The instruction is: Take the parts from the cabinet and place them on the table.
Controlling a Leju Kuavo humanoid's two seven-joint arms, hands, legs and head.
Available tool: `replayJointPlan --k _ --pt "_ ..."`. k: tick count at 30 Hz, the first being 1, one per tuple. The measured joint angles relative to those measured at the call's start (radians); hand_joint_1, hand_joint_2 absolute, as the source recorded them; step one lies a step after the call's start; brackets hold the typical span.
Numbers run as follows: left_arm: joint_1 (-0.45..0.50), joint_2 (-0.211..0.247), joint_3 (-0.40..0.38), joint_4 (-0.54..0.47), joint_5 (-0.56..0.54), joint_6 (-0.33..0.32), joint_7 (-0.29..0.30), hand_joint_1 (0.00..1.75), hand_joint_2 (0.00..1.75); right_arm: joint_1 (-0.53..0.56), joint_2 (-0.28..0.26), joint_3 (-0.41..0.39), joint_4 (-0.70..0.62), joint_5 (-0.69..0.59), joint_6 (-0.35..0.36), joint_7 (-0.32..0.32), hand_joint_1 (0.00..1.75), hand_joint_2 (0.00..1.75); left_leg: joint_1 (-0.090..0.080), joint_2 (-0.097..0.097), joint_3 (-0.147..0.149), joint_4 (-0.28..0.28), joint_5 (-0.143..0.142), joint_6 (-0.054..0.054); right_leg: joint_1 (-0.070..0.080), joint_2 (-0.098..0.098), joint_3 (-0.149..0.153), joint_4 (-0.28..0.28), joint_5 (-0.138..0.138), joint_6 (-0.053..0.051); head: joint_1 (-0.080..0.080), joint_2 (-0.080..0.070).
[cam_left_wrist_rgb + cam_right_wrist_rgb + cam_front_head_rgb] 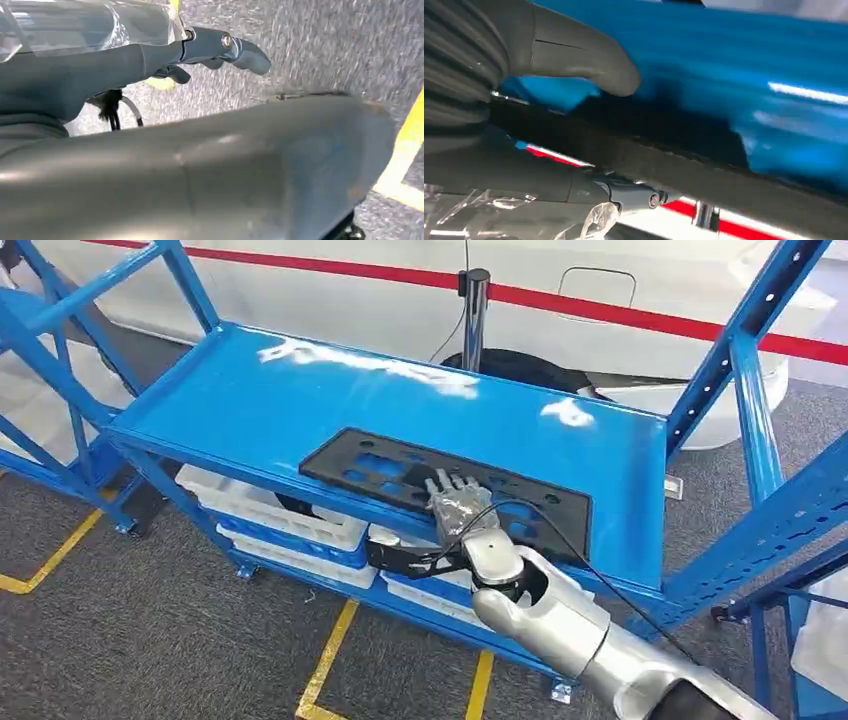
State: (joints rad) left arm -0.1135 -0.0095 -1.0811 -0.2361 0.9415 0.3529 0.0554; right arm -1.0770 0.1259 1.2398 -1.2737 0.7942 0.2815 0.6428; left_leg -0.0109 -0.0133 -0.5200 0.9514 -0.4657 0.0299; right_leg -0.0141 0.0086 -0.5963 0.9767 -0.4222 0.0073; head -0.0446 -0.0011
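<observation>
Our right arm [560, 625] is smooth silver with a black joint band and a thin black cable looping along it. Our right hand [455, 502] is grey under crinkled clear plastic; our left hand [150, 60] has dark grey fingers with a small silver screw.

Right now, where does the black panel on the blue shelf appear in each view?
Head view: black panel flat at centre, right hand at its near edge.
Left wrist view: not in it.
Right wrist view: panel's dark edge runs diagonally under the thumb.
Shared landmark: blue shelf.
</observation>
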Motion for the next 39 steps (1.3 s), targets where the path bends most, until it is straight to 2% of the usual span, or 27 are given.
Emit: replayJointPlan --k 1,2,3,4,8,11,12,13,14,15,23,24,25,39 --pt "-0.002 0.000 0.000 0.000 -0.002 0.000 -0.008 0.00 0.00 0.000 0.000 0.000 -0.003 -0.003 0.003 0.000 0.00 1.75 -0.001 0.003 -0.008 0.032 -0.010 -0.008 0.004 0.000 0.003 0.003 -0.004 -0.002 -0.001 0.000" --pt "-0.003 0.000 0.000 0.000 -0.001 0.000 -0.010 0.00 0.00 0.000 -0.002 0.000 -0.003 -0.006 0.006 -0.001 0.00 1.75 -0.001 0.000 -0.013 0.029 0.053 0.002 0.006 0.001 0.005 0.005 -0.007 -0.001 0.000 0.000" --pt "-0.003 0.000 0.000 0.000 0.005 -0.003 -0.016 0.00 0.00 0.000 -0.001 0.003 -0.003 -0.012 0.009 -0.005 0.00 1.75 -0.002 0.001 -0.006 0.034 0.036 0.023 0.006 0.001 0.005 0.000 -0.005 -0.001 -0.001 0.000" --pt "-0.005 0.000 0.000 0.000 0.009 -0.004 -0.017 0.00 0.00 0.001 -0.002 0.005 -0.006 -0.014 0.012 -0.006 0.00 1.75 -0.003 0.002 -0.007 0.026 0.041 0.031 0.007 0.002 0.004 0.001 -0.006 -0.001 -0.001 0.000" --pt "-0.002 0.000 0.002 0.000 0.016 -0.006 -0.019 0.00 0.00 0.001 -0.003 0.009 -0.008 -0.022 0.013 -0.010 0.00 1.75 -0.002 0.003 -0.005 0.018 0.038 0.030 0.009 0.002 0.003 0.001 -0.007 -0.003 -0.001 0.000" --pt "-0.003 0.000 0.003 0.000 0.019 -0.006 -0.023 0.00 0.00 0.001 -0.003 0.009 -0.008 -0.031 0.011 -0.014 0.00 1.75 0.001 0.005 0.014 -0.017 0.009 0.042 0.016 0.000 -0.002 0.001 -0.007 -0.005 -0.001 0.000" --pt "-0.002 0.000 0.003 0.000 0.021 -0.006 -0.023 0.00 0.00 0.001 -0.003 0.009 -0.008 -0.032 0.011 -0.014 0.00 1.75 0.005 0.006 0.015 -0.021 0.009 0.026 0.018 0.000 -0.003 0.001 -0.006 -0.006 0.000 0.000" --pt "-0.001 0.000 0.003 0.000 0.022 -0.006 -0.024 0.00 0.00 0.001 -0.004 0.010 -0.008 -0.037 0.008 -0.017 0.00 1.75 0.007 0.006 0.015 -0.022 0.008 0.005 0.019 -0.001 -0.003 0.001 -0.006 -0.007 -0.001 0.000" --pt "-0.001 0.000 0.003 0.000 0.023 -0.006 -0.025 0.00 0.00 0.001 -0.004 0.011 -0.010 -0.041 0.008 -0.017 0.00 1.75 0.007 0.006 0.015 -0.023 0.009 0.000 0.019 -0.001 -0.003 0.001 -0.005 -0.007 -0.001 0.000" --pt "-0.001 0.000 0.003 0.000 0.023 -0.005 -0.027 0.00 1.75 0.001 -0.004 0.011 -0.011 -0.043 0.007 -0.018 0.00 1.75 0.008 0.006 0.015 -0.023 0.010 -0.001 0.020 -0.001 -0.003 0.001 -0.004 -0.009 -0.001 0.000" --pt "-0.001 0.000 0.003 0.000 -0.016 0.042 -0.058 0.00 1.75 0.001 -0.005 0.011 -0.020 -0.055 -0.002 -0.021 0.00 1.75 0.005 0.006 0.016 -0.022 0.011 -0.003 0.016 -0.002 -0.002 0.001 -0.001 -0.010 -0.001 0.000" --pt "-0.001 0.000 0.003 0.000 -0.016 0.042 -0.058 0.00 1.75 0.001 -0.006 0.011 -0.023 -0.057 -0.002 -0.021 0.05 1.75 0.004 0.006 0.016 -0.022 0.011 -0.003 0.015 -0.002 -0.002 0.001 -0.001 -0.010 -0.001 0.000" --pt "-0.001 0.000 0.003 0.000 -0.016 0.042 -0.058 0.00 1.75 0.001 -0.006 0.011 -0.025 -0.060 -0.002 -0.023 1.75 1.75 0.004 0.006 0.016 -0.022 0.011 -0.003 0.015 -0.002 -0.002 0.001 -0.001 -0.010 -0.001 0.000" --pt "-0.001 0.000 0.003 0.000 0.001 0.015 -0.059 0.00 1.75 -0.004 -0.008 0.024 -0.030 -0.065 -0.013 -0.045 1.75 1.75 0.003 0.006 0.016 -0.022 0.011 -0.003 0.014 -0.002 -0.002 0.001 -0.001 -0.010 -0.001 0.000"
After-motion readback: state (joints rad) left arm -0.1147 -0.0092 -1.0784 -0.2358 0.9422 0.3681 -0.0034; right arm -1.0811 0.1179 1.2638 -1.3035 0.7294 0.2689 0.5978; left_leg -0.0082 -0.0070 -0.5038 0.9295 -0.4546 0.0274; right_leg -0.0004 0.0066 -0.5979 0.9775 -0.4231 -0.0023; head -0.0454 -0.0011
